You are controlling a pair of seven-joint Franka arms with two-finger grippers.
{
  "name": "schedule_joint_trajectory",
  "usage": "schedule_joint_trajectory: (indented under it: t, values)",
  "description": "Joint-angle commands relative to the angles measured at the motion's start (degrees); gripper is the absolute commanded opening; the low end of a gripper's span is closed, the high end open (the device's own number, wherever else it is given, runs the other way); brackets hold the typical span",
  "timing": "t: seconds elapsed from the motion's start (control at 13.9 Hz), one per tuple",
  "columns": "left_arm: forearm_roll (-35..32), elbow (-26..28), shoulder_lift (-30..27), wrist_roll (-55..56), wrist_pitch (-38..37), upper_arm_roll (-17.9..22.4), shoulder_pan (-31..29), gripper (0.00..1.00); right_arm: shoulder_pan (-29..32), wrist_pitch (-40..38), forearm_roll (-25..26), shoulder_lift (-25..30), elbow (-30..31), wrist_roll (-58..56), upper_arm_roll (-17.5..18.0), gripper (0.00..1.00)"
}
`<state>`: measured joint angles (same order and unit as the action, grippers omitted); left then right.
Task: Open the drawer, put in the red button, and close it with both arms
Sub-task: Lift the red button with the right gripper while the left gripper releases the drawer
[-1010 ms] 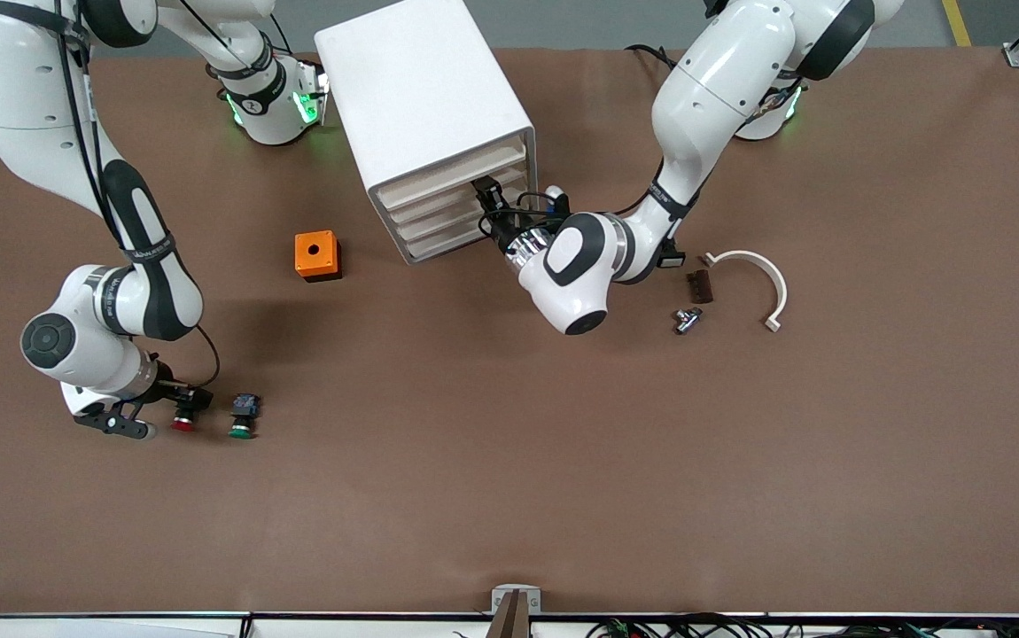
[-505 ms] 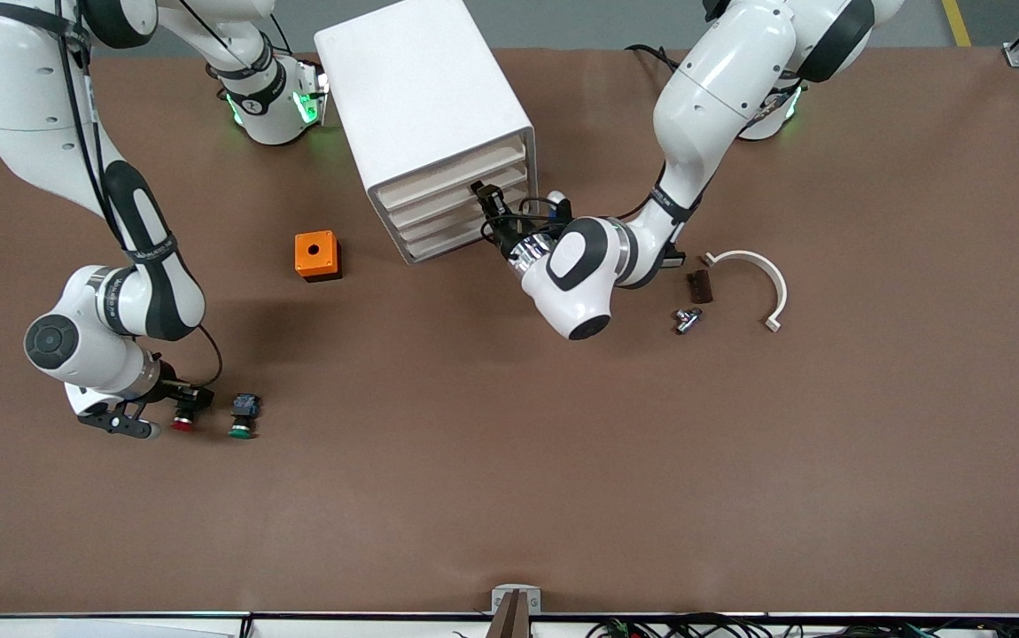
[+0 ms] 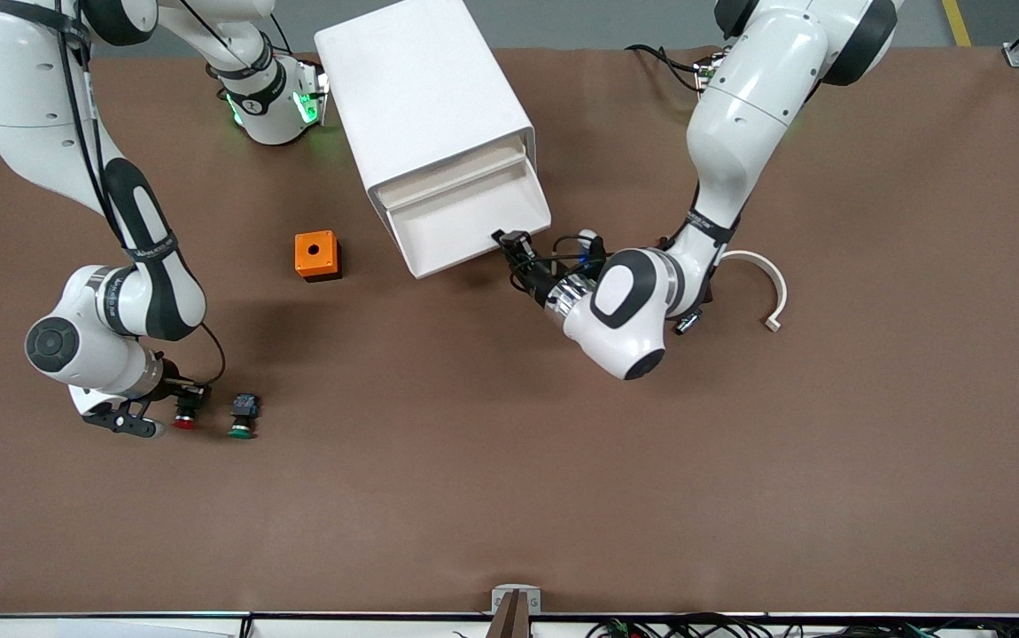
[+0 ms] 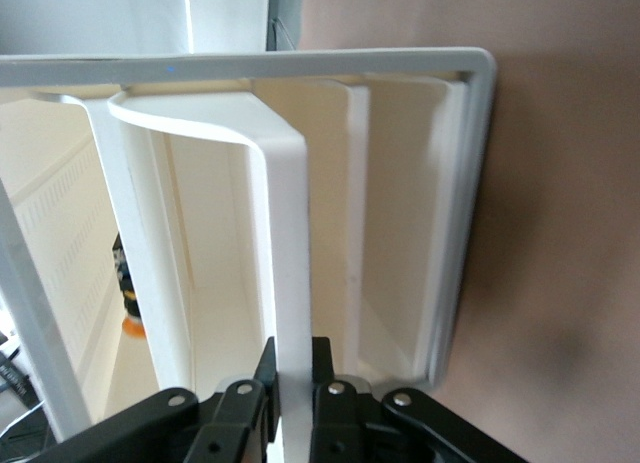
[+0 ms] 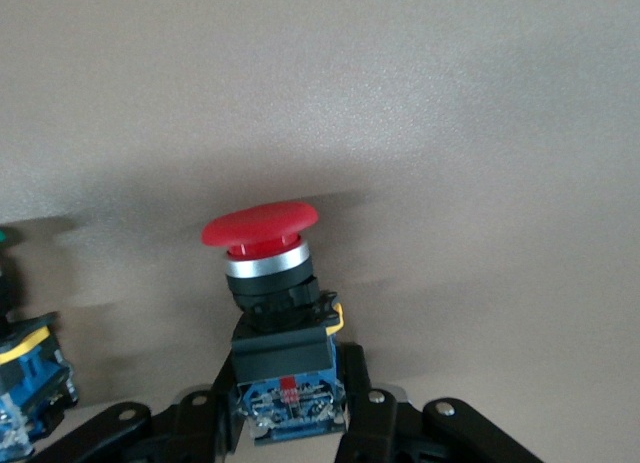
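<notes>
The red button has a red cap and a dark body and lies near the right arm's end of the table. My right gripper is shut on its body, low at the table surface. In the right wrist view the cap points away and the fingers clamp the blue-black body. The white cabinet has one drawer pulled out, its inside open to view. My left gripper is shut on the drawer's white handle, one finger on each side.
A green-capped button lies right beside the red one and shows in the right wrist view. An orange box with a hole sits beside the cabinet. A white curved piece and a small metal part lie by the left arm.
My left gripper has pulled the drawer out of the cabinet toward the front camera. My right gripper has stayed on the red button, barely moving.
</notes>
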<state>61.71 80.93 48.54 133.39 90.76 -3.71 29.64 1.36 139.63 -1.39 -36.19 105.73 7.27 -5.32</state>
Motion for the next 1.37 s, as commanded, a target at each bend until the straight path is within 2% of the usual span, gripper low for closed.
schedule_joint_trajectory:
  t: [0.0,0.14,0.22,0.29,0.36,0.43,0.5,0.72,1.01,1.3]
  values:
    - [0.0,-3.8,2.2,-2.6,1.5,0.2,-1.5,0.04,-0.4,-7.1,-2.8,3.1,-2.1,1.3,0.3,0.0]
    - [0.0,-4.6,2.8,-3.5,2.9,0.4,-2.4,0.04,-3.0,-14.2,-3.6,7.3,-3.2,6.4,0.3,0.0]
    - [0.0,-4.6,2.8,-3.6,2.9,0.4,-3.1,0.12,-4.9,-16.9,-3.6,9.7,-3.2,10.8,0.3,0.0]
    - [0.0,-4.6,2.6,-3.6,2.8,0.4,-3.2,0.25,-7.5,-19.6,-3.6,12.3,-3.2,16.8,0.3,0.0]
    - [0.0,-4.6,2.4,-3.5,2.7,0.4,-3.6,0.48,-10.6,-21.8,-3.6,14.8,-3.1,23.3,0.3,0.0]
    - [0.0,-4.6,2.1,-3.5,2.4,0.4,-3.8,0.81,-13.3,-23.8,-3.6,16.7,-3.0,28.4,0.3,0.0]
    - [-0.2,-4.6,1.9,-3.4,2.3,0.4,-3.9,0.99,-15.9,-25.3,-3.7,18.5,-2.8,33.5,0.3,0.0]
    - [-0.7,-5.1,1.6,-4.7,2.3,0.6,-5.8,0.99,-23.1,-28.5,-7.1,22.5,-2.5,45.9,0.3,0.0]
    - [-11.7,-8.3,0.3,-9.8,2.4,0.5,-7.9,0.99,-33.2,-28.8,-7.2,24.9,-2.1,62.1,0.3,0.0]
    - [-16.8,-10.9,-1.6,-19.1,3.9,3.1,-9.1,0.99,-42.0,-22.6,-7.3,24.3,-0.8,79.6,0.3,0.0]
